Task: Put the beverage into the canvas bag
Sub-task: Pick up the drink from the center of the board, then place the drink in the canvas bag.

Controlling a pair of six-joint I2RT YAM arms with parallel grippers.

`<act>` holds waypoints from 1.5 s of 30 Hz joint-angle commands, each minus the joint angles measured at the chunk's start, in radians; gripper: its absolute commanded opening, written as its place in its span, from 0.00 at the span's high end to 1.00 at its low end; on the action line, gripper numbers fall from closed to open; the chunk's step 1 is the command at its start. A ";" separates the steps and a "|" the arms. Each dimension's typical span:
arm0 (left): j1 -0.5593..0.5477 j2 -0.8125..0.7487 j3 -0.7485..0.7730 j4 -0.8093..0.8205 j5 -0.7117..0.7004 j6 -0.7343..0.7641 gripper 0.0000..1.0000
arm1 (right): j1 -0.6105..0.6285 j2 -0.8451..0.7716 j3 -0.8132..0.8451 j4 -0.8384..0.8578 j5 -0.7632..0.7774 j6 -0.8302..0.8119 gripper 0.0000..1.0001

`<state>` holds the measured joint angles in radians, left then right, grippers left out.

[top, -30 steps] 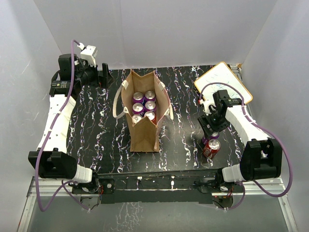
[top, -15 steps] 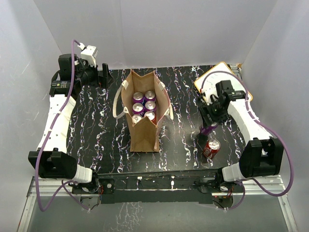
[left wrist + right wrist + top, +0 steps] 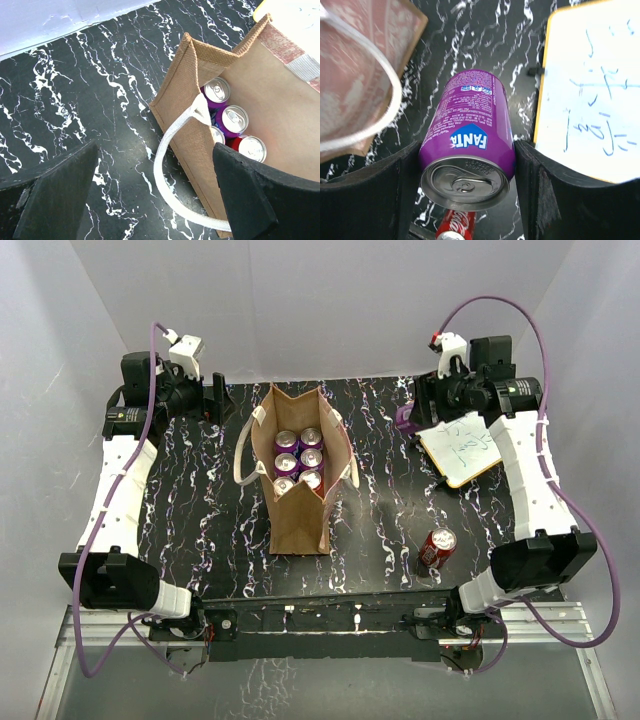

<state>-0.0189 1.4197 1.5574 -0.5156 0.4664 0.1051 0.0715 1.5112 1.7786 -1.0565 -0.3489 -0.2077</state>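
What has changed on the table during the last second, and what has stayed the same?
The right gripper, shut on the purple can, lifted it from beside the red can and carried it toward the far side of the table. The red can, the canvas bag with the cans inside it, and the open left gripper stayed as they were.

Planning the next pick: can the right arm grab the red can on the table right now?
Probably not yet: the right arm has its jaws closed on the purple can. The red can itself stands in the open.
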 commanded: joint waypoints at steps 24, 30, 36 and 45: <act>0.006 -0.066 -0.066 -0.021 0.074 0.055 0.06 | 0.542 0.290 0.417 0.053 -0.230 -0.070 0.92; 0.007 -0.096 -0.082 -0.026 0.069 0.069 0.06 | 0.544 0.328 0.406 -0.061 -0.284 -0.228 0.92; 0.007 -0.116 -0.099 -0.030 0.068 0.076 0.06 | 0.545 0.364 0.378 -0.130 -0.370 -0.343 0.92; 0.007 -0.126 -0.115 -0.028 0.066 0.083 0.06 | 0.556 0.420 0.378 -0.166 -0.423 -0.381 0.92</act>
<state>-0.0185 1.3296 1.4483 -0.5396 0.5236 0.1768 0.6212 1.9392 2.1201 -1.2564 -0.6796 -0.5507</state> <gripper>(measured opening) 0.945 0.686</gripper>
